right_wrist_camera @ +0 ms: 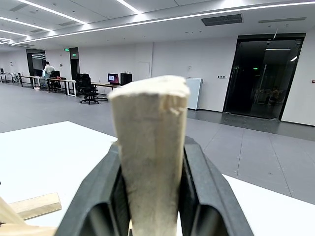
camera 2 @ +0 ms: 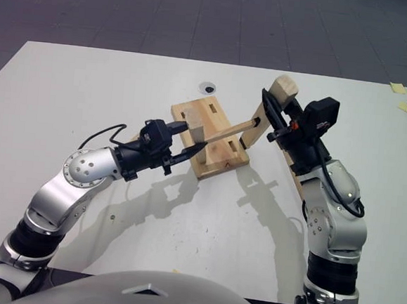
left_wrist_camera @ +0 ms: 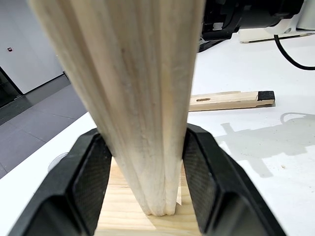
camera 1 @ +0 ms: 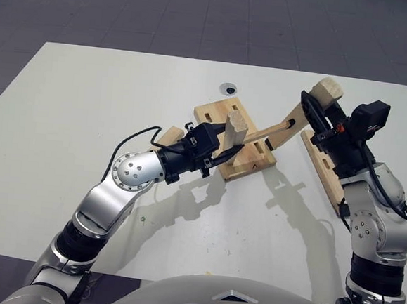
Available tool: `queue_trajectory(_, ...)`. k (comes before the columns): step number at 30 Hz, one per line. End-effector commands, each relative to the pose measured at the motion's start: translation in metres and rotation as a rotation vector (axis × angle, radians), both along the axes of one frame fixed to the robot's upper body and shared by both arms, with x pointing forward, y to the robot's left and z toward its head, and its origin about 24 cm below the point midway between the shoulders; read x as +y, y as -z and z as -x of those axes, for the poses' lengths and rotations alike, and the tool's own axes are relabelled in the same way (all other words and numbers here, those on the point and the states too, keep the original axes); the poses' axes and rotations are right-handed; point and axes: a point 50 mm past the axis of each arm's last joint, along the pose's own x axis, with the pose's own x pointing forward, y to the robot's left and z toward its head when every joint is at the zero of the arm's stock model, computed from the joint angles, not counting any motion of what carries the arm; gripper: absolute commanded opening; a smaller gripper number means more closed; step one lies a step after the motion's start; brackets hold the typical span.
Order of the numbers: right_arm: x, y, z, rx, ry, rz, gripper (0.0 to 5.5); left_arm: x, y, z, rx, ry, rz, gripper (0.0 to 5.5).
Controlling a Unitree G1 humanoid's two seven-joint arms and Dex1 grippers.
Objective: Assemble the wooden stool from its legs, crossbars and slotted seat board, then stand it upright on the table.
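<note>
Near the middle of the white desk (camera 1: pixel 88 101) the slotted seat board (camera 1: pixel 210 114) lies flat. A wooden leg (camera 1: pixel 238 125) stands upright on it, its foot planted on the board. The left gripper (camera 1: pixel 225 144) comes in from about 7 o'clock, and its fingers (left_wrist_camera: pixel 88 182) are clamped on either side of that leg around mid-height, well above the board. A thin crossbar (camera 1: pixel 265 133) runs from this leg out toward 2 o'clock to a second leg (camera 1: pixel 327 90). The second leg is held off the desk and leans, with its top end tipped toward the far right. The right gripper (camera 1: pixel 314 108) has its fingers (right_wrist_camera: pixel 202 196) closed tight on that second leg below the top. The crossbar looks seated in a slot of the tilted leg, though the joint is too small to be sure of. A long slotted piece (camera 1: pixel 323 168) lies flat on the desk at about 3 o'clock, under the right forearm and just beside the tilted leg's lower end. A shorter wooden piece (camera 1: pixel 171 134) pokes out behind the left arm at 9 o'clock of the seat board, close to it. Beyond the board, toward 12 o'clock, there is a small round hole (camera 1: pixel 228 88) in the desk.
</note>
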Motion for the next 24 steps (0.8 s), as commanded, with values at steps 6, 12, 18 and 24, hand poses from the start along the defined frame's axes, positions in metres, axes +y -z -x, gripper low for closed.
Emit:
queue_trajectory(6,0.023,-0.011,0.004,-0.050,-0.192,0.062,1.02,0.009,0.016,-0.009,0.027,-0.073,-0.099,2.09)
queue_trajectory(12,0.021,-0.027,-0.006,-0.045,-0.174,-0.021,1.02,0.014,0.015,-0.012,0.018,-0.091,-0.104,2.09)
queue_trajectory(18,0.013,0.000,-0.008,0.258,-0.147,-0.055,1.02,0.014,0.016,-0.013,0.015,-0.085,-0.115,2.09)
queue_trajectory(24,0.017,0.021,-0.005,0.481,-0.140,-0.182,1.02,0.012,0.020,-0.011,0.024,-0.080,-0.120,2.09)
